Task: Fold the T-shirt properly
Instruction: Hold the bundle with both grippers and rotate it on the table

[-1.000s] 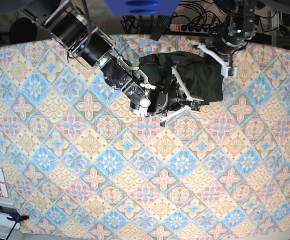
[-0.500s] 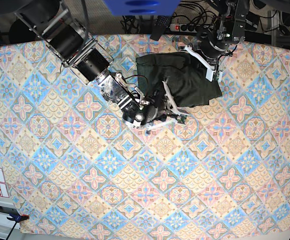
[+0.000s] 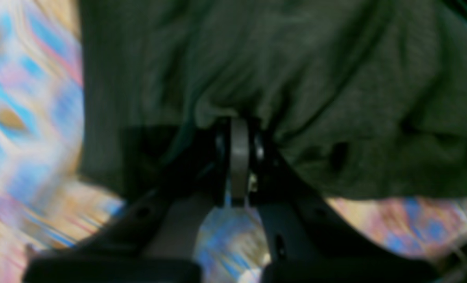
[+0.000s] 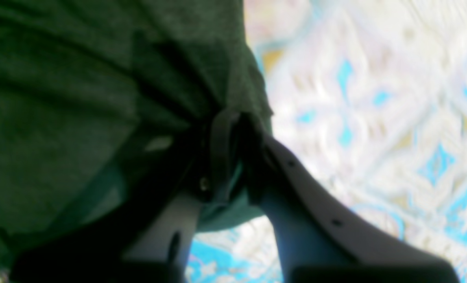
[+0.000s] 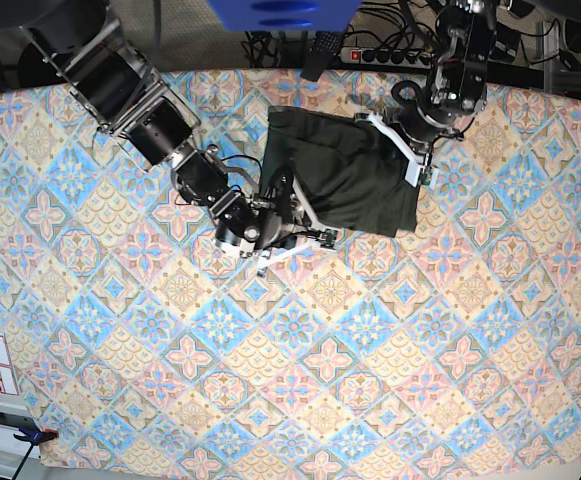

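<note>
The dark olive-green T-shirt (image 5: 340,170) is soft, matt heathered knit cloth, finely ribbed close up. The patterned tablecloth (image 5: 300,350) looks like flat matt printed fabric. The left gripper (image 3: 239,129) and right gripper (image 4: 233,129) have smooth matt black and pale plastic-looking fingers.

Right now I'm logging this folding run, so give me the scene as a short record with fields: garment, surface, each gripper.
garment: dark olive-green T-shirt, bunched into a compact, wrinkled shape at the far middle of the table
surface: patterned tablecloth in blue, pink and tan
left gripper: shut on a pinch of shirt fabric; on the shirt's right edge in the base view
right gripper: shut on a fold of the shirt near its edge; at the shirt's lower-left in the base view
image quality: both wrist views blurred
</note>
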Controlling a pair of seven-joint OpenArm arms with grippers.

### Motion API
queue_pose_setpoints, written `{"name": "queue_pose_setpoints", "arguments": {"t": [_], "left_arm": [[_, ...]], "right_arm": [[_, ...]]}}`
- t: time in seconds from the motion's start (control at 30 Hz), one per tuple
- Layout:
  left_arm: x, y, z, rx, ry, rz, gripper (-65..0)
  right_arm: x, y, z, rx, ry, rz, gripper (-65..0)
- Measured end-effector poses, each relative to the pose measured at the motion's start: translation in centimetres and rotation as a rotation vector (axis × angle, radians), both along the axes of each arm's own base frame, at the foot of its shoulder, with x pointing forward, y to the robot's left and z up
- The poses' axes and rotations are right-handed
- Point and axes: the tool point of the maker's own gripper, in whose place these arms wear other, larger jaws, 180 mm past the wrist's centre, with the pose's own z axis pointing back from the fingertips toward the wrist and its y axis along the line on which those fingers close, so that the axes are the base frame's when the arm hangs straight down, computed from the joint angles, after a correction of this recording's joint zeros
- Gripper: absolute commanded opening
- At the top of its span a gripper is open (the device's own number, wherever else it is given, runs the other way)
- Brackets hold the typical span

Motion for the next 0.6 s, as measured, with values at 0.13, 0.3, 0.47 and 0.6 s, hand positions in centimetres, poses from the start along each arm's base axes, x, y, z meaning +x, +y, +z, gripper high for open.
{"name": "queue_pose_setpoints", "arguments": {"t": [0.13, 0.3, 0.47, 0.6], "left_arm": [[2.2, 0.0, 0.2, 0.061, -0.032, -0.035, -65.0], [4.6, -1.0, -0.2, 0.094, -0.058, -0.092, -65.0], [7.4, -2.4, -0.2, 0.105, -0.078, -0.147, -65.0], [9.0, -3.4, -0.1, 0.120, -0.088, -0.186, -65.0]], "right_arm": [[-0.1, -1.0, -0.1, 0.003, -0.009, -0.014, -59.0], [-1.7, -2.9, 0.1, -0.031, -0.026, 0.000, -59.0], [-2.5, -4.7, 1.1, -0.077, -0.034, -0.056, -59.0], [-3.0, -4.9, 2.4, -0.051, -0.062, -0.062, -58.9]]}}
